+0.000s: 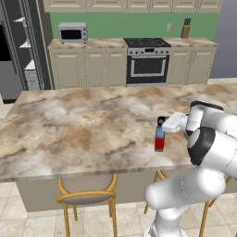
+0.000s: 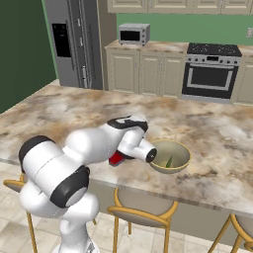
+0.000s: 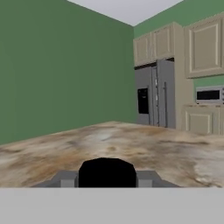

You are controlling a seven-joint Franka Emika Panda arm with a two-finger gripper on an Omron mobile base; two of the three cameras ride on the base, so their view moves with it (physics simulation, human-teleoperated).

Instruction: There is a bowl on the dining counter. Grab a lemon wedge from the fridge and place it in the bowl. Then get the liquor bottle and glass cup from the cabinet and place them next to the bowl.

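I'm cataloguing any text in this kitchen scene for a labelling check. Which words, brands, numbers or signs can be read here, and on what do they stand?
None can be read.
The liquor bottle, held in the gripper over the dining counter: plain blue and red, no label shows.
Microwave: no legible brand or digits.
Fridge dispenser panel: plain black.
Stove: controls too small to read.

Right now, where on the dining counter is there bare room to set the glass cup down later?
The dining counter is bare along its whole left stretch and far side toward the stove. The crowded spot is the near edge: the gripper is shut on the liquor bottle, with the bowl, holding the lemon wedge, just beyond the hand.
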